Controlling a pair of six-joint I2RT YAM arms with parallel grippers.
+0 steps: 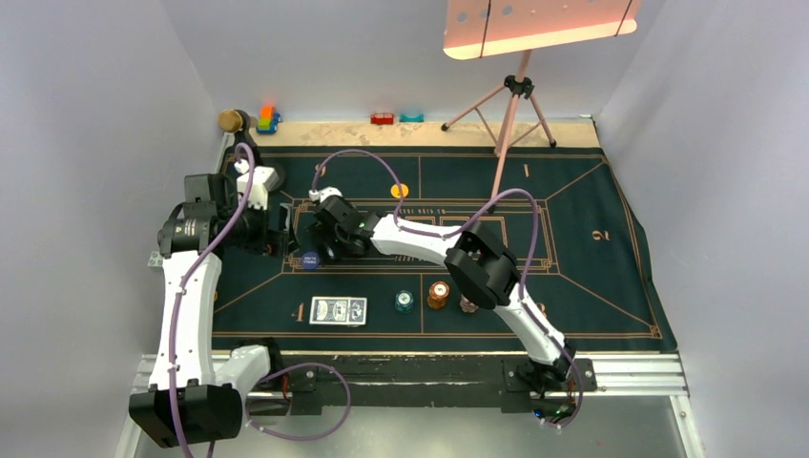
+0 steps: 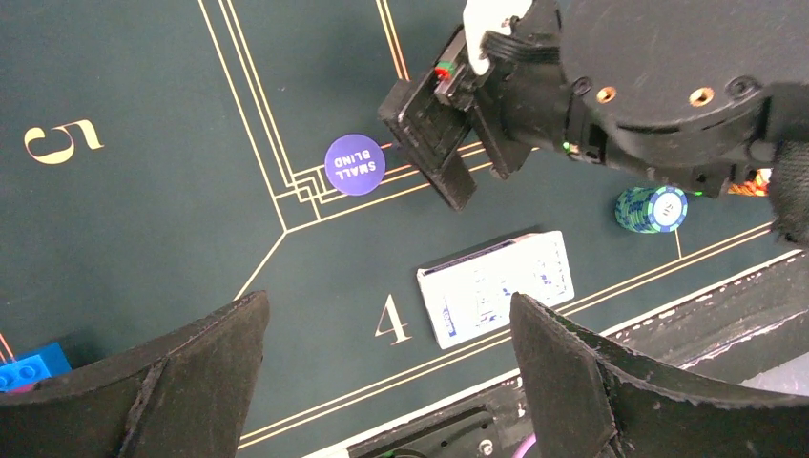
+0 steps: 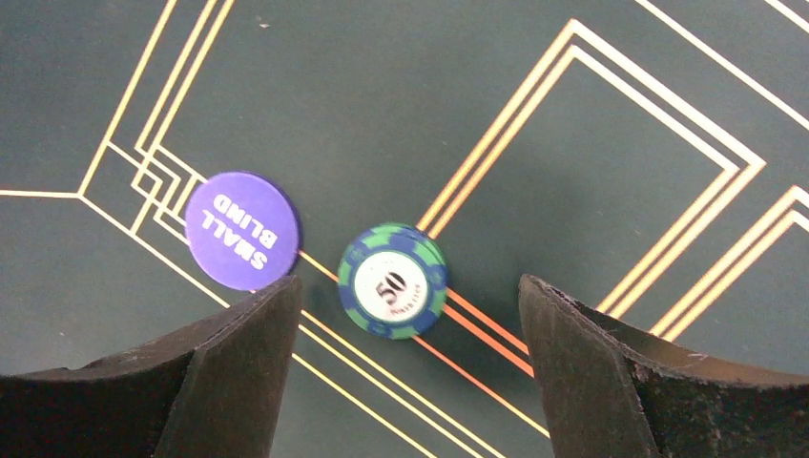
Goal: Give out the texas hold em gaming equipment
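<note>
A purple "SMALL BLIND" button (image 3: 242,230) lies on the felt. Close to its right sits a teal-and-blue 50 chip (image 3: 392,281). My right gripper (image 3: 405,382) is open and empty, hovering just above the chip with its fingers either side of it. In the top view that gripper (image 1: 324,246) is left of centre beside the button (image 1: 310,260). My left gripper (image 1: 283,234) is open and empty, and in its wrist view (image 2: 386,382) it hangs over the "4". The card deck (image 1: 338,310), teal stack (image 1: 405,301), orange stack (image 1: 438,294) and yellow button (image 1: 400,190) rest on the mat.
A tripod (image 1: 515,95) with a pink panel stands at the back right. Toy blocks (image 1: 268,119) line the back edge, and a blue one (image 2: 24,367) is by my left finger. A white chip stack (image 1: 467,305) is mostly hidden by my right arm. The metal rail (image 1: 630,372) borders the front.
</note>
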